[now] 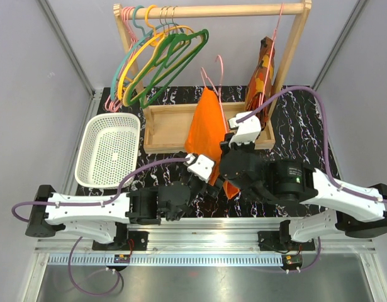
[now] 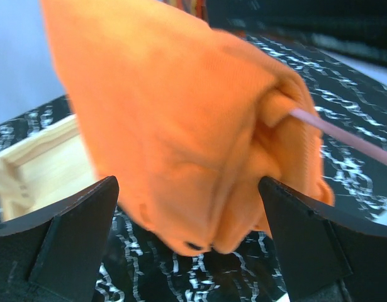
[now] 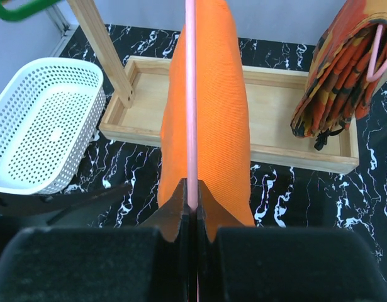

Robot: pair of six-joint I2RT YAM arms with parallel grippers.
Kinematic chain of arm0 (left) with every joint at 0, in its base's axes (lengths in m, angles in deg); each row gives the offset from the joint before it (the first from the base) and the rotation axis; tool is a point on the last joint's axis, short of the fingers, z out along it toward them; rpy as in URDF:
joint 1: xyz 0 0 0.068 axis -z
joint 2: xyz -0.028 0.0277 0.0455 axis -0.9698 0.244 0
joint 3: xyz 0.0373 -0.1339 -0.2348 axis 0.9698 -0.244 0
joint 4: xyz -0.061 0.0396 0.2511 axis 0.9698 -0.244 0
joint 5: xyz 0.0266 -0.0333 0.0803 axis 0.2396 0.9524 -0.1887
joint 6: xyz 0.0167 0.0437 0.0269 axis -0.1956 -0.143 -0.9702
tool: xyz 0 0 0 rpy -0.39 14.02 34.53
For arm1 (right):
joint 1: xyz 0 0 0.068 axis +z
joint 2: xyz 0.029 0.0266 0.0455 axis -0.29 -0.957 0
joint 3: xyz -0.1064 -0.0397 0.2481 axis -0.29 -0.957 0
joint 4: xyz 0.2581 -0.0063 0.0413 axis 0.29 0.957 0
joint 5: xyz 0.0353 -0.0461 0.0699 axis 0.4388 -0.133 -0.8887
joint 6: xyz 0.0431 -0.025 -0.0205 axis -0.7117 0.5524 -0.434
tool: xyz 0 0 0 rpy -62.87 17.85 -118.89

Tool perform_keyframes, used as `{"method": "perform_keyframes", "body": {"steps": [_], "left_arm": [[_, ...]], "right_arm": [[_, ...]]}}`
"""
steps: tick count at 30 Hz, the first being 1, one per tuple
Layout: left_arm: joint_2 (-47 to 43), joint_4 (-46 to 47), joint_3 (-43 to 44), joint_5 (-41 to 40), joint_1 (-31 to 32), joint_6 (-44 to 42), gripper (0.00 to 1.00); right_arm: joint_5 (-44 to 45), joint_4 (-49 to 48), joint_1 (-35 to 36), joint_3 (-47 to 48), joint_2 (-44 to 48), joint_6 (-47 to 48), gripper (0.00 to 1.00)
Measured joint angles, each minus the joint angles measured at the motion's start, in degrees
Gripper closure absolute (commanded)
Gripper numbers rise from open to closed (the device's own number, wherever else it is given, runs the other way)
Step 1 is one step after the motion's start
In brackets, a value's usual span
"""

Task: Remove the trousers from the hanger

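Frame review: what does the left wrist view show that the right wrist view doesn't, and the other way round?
Left wrist only: the left tool open, its fingers either side of the bunched trousers. Right wrist only: the right tool shut on the hanger wire, plus the white basket and the camouflage garment. Both: the trousers, the hanger wire, the wooden tray and the marbled table.

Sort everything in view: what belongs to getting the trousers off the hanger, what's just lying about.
Job: trousers, hanger, right end effector shut on the hanger, left end effector open by the trousers.
Lying about: white basket, wooden tray, camouflage garment, spare hangers, rack.
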Motion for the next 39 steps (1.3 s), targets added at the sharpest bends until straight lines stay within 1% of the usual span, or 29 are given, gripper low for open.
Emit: {"method": "perform_keyframes", "body": {"steps": [2, 5, 6, 9, 10, 11, 18, 20, 26, 28, 29, 31, 33, 34, 36, 39], "left_arm": [[0.46, 0.26, 0.00, 1.81, -0.04, 0.98, 0.01], [1.11, 1.14, 0.00, 4.28, -0.02, 2.16, 0.04], [1.57, 1.44, 0.00, 4.48, -0.02, 2.47, 0.08], [4.04, 2.19, 0.26, 4.28, -0.09, 2.67, 0.12], [5.05, 2.73, 0.31, 4.00, -0.15, 3.13, 0.17], [5.64, 3.30, 0.33, 3.82, -0.26, 3.26, 0.17], [8.39, 4.87, 0.42, 4.07, -3.04, 2.54, 0.17], [9.31, 5.42, 0.42, 4.33, -3.91, 2.36, 0.15], [10.80, 9.25, 0.44, 4.55, -4.28, 1.60, 0.12], [10.80, 10.95, 0.44, 4.74, -4.37, 1.38, 0.14], [10.80, 11.58, 0.44, 4.81, -4.39, 1.29, 0.16], [10.80, 13.16, 0.44, 4.74, -4.50, 0.81, 0.34], [10.82, 14.16, 0.46, 4.72, -4.68, 0.26, 0.48], [10.84, 14.58, 0.50, 4.70, -4.85, -0.09, 0.51], [10.91, 15.08, 0.55, 4.76, -5.18, -0.92, 0.50], [10.91, 15.19, 0.55, 4.79, -5.70, -1.49, 0.45]], "right_arm": [[0.42, -0.11, 0.00, 0.00, 0.57, 0.20, 1.00], [1.31, -0.68, 0.00, 0.00, 1.46, 0.70, 1.00], [1.62, -0.87, 0.00, 0.00, 1.66, 0.83, 1.00], [2.45, -0.87, 0.00, 0.00, 1.90, 1.09, 1.00], [3.02, -0.39, 0.00, 0.00, 1.95, 1.51, 1.00], [3.34, 0.42, -0.04, 0.00, 2.08, 1.73, 1.00], [3.48, 0.42, -0.04, 0.00, 3.17, 1.86, 1.00], [3.48, 0.31, -0.04, 0.00, 3.32, 1.86, 1.00], [2.95, -1.03, -0.04, -0.48, 4.81, 1.84, 1.00], [2.84, -1.55, -0.04, -1.14, 5.97, 1.84, 1.00], [2.82, -1.95, -0.04, -1.46, 6.60, 1.84, 1.00], [2.75, -2.38, -0.04, -1.84, 7.56, 1.64, 1.00], [2.75, -2.56, -0.04, -2.05, 8.37, 1.42, 1.00], [2.75, -2.56, -0.04, -2.05, 8.63, 1.38, 1.00], [2.78, -2.56, -0.04, -2.05, 8.85, 1.18, 1.00], [2.82, -2.56, -0.04, -2.05, 8.85, 0.96, 1.00]]}}
